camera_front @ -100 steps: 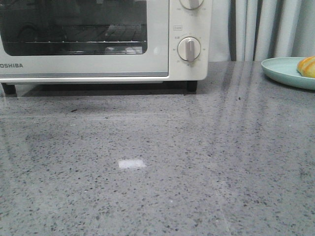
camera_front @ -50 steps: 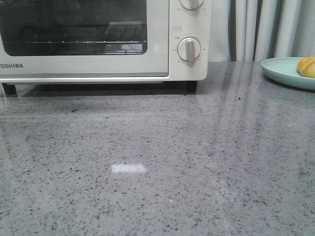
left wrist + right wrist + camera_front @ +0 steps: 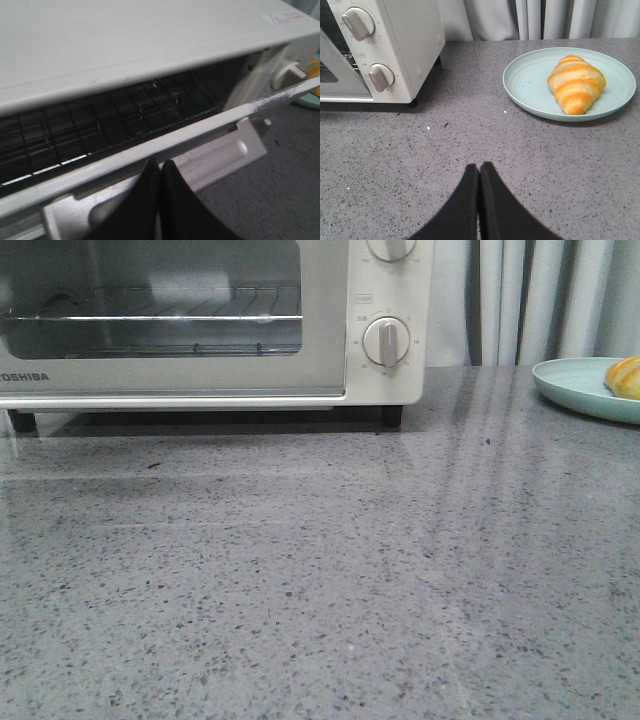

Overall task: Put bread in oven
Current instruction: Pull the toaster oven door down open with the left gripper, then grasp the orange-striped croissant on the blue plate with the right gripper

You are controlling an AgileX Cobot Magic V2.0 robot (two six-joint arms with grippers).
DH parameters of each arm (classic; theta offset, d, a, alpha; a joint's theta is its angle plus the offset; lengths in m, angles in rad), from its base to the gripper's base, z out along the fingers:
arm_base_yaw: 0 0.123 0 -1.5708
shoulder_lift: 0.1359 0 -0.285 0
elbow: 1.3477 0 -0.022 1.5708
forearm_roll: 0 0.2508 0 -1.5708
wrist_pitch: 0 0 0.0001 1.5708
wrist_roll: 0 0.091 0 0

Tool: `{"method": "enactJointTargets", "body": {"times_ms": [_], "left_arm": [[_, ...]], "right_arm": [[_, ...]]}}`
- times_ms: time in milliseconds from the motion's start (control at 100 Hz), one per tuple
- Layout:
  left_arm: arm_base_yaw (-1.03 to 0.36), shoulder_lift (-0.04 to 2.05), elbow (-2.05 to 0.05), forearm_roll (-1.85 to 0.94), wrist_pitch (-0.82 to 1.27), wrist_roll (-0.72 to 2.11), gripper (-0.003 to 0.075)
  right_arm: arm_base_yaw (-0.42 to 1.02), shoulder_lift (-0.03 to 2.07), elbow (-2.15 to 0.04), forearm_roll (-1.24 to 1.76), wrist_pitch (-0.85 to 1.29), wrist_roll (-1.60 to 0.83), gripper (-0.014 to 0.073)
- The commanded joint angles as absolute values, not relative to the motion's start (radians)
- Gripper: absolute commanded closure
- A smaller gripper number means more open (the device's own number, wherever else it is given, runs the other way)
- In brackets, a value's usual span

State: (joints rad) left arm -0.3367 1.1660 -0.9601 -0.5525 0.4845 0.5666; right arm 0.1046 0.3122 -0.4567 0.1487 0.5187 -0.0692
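Fingers (image 3: 150, 185) pressed together at oven (image 3: 150, 60) door's top edge

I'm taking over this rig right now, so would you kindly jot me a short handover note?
Left gripper: fingers together at the top edge of the oven door, which stands ajar; whether it grips the handle I cannot tell.
Right gripper: shut, empty, over the counter.
The bread lies on the teal plate, right of the oven.
Done: door partly open.
Left: finish opening, pick up bread, place on wire rack.
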Motion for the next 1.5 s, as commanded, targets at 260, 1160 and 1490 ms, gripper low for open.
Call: {"method": "enactJointTargets", "body": {"times_ms": [260,1160,1490], "left_arm": [[-0.338,1.189,-0.893,-0.505,0.7,0.565,0.0742],[-0.338,0.568,-0.797,-0.582,0.704,0.557,0.0742],[-0.338,0.355,-0.797,-0.48,0.754,0.557,0.0742]], "right_arm": [[0.109,0.33,-0.494,0.153,0.431,-0.077,0.0663],[0.072,0.801,-0.915,0.159,0.508,-0.052,0.0633],[-0.084,1.216,-1.224,0.141,0.66,-0.052,0.0215]]}}
